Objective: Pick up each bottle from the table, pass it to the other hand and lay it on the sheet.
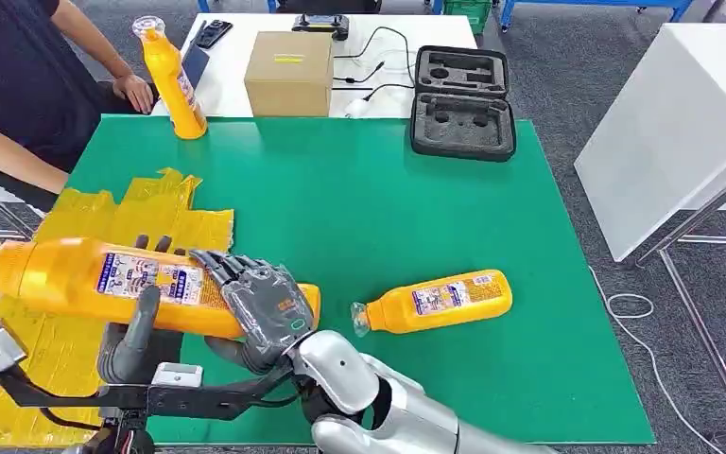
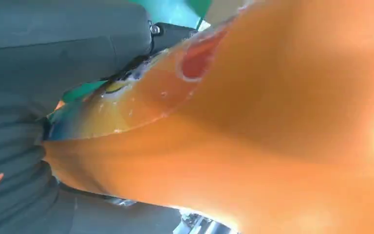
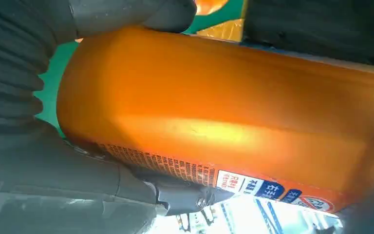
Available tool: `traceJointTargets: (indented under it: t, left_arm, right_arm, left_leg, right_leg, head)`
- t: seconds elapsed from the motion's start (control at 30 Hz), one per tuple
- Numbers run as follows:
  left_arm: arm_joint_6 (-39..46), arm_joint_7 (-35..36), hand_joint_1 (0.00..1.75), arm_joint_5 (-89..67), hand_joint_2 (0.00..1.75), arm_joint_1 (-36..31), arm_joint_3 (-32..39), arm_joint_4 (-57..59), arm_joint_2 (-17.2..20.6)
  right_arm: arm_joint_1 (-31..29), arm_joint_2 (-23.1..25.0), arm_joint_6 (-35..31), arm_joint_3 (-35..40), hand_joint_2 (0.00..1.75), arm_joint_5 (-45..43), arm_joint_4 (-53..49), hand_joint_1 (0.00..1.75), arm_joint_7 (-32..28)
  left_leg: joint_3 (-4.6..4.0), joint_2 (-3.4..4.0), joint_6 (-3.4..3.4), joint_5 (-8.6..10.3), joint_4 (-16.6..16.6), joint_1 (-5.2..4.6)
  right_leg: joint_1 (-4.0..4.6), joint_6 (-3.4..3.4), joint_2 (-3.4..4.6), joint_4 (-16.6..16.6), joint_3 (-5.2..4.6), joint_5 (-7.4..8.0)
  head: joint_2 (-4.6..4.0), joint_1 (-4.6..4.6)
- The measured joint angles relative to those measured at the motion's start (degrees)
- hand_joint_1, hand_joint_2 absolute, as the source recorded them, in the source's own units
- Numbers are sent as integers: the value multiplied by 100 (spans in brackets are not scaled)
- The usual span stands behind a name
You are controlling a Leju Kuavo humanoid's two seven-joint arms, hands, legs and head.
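An orange bottle [image 1: 85, 276] with a clear cap is held tilted cap end up, well above the yellow sheet [image 1: 161, 203] at the near left. My left hand [image 1: 137, 326] grips its middle from below, thumb on the near side [image 2: 53, 44]. My right hand [image 1: 260, 307] wraps around its base end [image 3: 214, 112]. Both hands hold the same bottle. A second orange bottle [image 1: 435, 301] lies on its side on the green mat [image 1: 359, 199], right of my right hand. A third bottle [image 1: 172, 80] stands upright at the mat's far left corner.
A person in a dark top sits at the far left, one hand [image 1: 135, 91] beside the upright bottle. Behind the mat stand a cardboard box [image 1: 289, 72] and an open black foam case [image 1: 461, 99]. A white cabinet [image 1: 681, 123] stands to the right.
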Motion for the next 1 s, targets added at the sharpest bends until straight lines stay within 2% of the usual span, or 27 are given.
traceJointTargets:
  t: [0.8,0.83,0.87,0.9,1.0]
  left_arm:
    - [114,-70,0,-66,175,2,367,-66,-96]
    - [114,-70,14,-66,175,1,380,-66,-98]
    - [114,-72,145,-68,175,0,394,-66,-105]
    - [116,-81,175,-68,175,-2,404,-66,-114]
    - [151,-85,175,-77,175,4,437,-79,-144]
  right_arm:
    - [0,-11,20,125,175,-74,300,175,-4]
    - [0,-11,18,127,175,-74,308,175,-4]
    - [0,-11,20,129,175,-74,313,175,-4]
    - [-1,-13,24,131,175,-76,319,175,-4]
    - [-2,-11,74,138,175,-85,324,175,-4]
  left_leg:
    - [1,1,0,0,0,0]
    - [1,1,0,0,0,0]
    - [1,1,0,0,0,0]
    - [1,1,0,0,0,0]
    - [0,1,0,0,0,0]
  right_leg:
    - [0,0,0,0,0,0]
    - [0,0,0,0,0,0]
    - [0,0,0,0,0,0]
    - [0,0,0,0,0,0]
    - [0,0,0,0,0,0]
  head:
    - [0,0]
    - [0,0]
    - [0,-2]
    - [0,0]
    - [0,0]
